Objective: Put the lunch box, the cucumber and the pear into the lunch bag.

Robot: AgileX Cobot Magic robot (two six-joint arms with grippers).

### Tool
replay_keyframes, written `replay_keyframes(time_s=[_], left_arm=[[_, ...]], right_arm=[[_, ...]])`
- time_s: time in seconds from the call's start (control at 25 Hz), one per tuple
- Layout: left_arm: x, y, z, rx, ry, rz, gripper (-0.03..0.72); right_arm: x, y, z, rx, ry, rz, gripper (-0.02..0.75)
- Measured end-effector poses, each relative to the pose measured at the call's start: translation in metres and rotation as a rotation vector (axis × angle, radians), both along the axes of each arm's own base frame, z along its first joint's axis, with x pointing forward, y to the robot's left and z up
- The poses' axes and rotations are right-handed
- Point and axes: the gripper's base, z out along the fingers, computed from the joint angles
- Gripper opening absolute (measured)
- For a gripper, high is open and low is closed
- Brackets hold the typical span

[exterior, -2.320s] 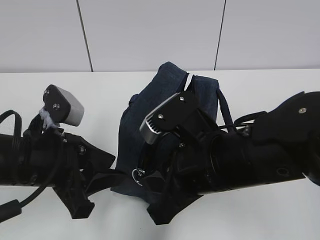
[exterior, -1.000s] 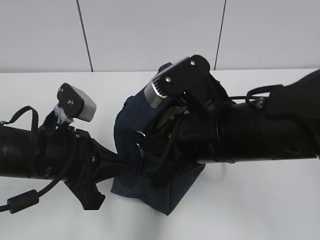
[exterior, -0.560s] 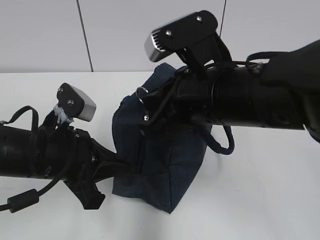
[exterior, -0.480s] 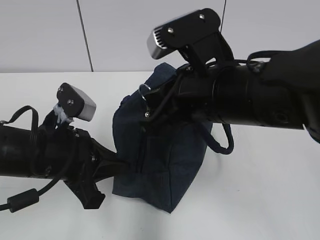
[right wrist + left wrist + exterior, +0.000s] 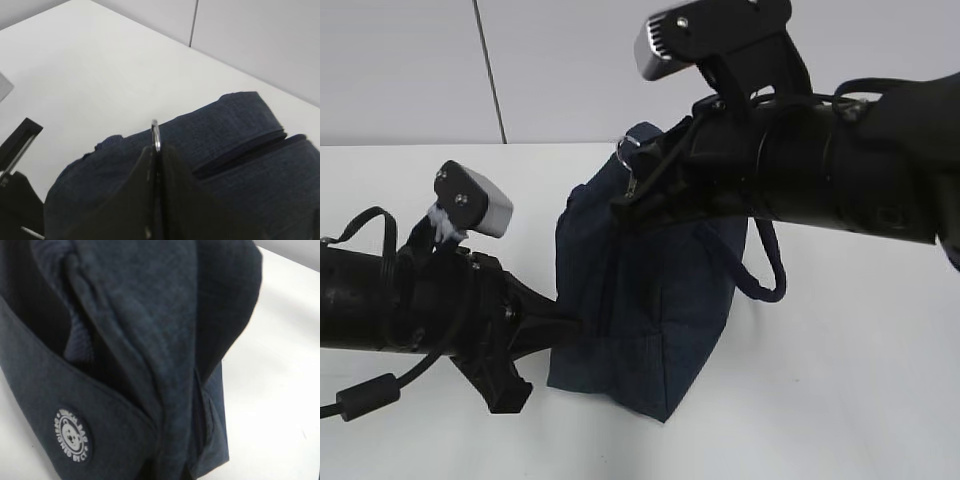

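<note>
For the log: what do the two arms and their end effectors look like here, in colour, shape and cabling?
Both arms are thick matte-black cylinders with angular black housings. The left arm trails a black cable with a ferrite bead and carries a silver-grey wrist camera on a black bracket. The right arm has a similar silver camera with a ribbed end, and looped black cables. The right end effector has flat black fingers.

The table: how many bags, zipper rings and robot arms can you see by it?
Lunch bag: 1
Metal ring pull: 1
Robot arms: 2, left arm and right arm
Total: 4
</note>
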Motion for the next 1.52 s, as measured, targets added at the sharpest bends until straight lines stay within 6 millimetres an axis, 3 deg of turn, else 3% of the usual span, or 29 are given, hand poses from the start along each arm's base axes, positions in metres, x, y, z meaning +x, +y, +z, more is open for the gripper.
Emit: replay_keyframes(time_s=[0.16, 0.36, 0.6, 0.96, 1.24, 1.52], left_arm=[[-0.002, 0.001, -0.003, 0.008, 0.010, 0.002, 0.011], [-0.007, 0.003, -0.007, 0.013, 0.029, -0.001, 0.011], [-0.008, 0.004, -0.009, 0.015, 0.033, -0.001, 0.010], [-0.008, 0.004, -0.009, 0.016, 0.033, 0.000, 0.010], [-0.008, 0.004, -0.009, 0.016, 0.033, 0.000, 0.010], [-0.007, 0.004, -0.009, 0.024, 0.031, 0.007, 0.010]], right_arm=[[0.004, -0.003, 0.010, 0.012, -0.042, -0.054, 0.000], [0.011, -0.008, 0.007, 0.004, -0.041, -0.089, 0.000], [0.042, -0.030, 0.003, -0.001, -0.021, -0.182, 0.000], [0.102, -0.071, -0.005, 0.180, 0.162, -0.203, 0.000], [0.148, -0.104, -0.033, 0.331, 0.359, -0.217, 0.000], [0.190, -0.117, -0.086, 0.474, 0.577, -0.261, 0.000]])
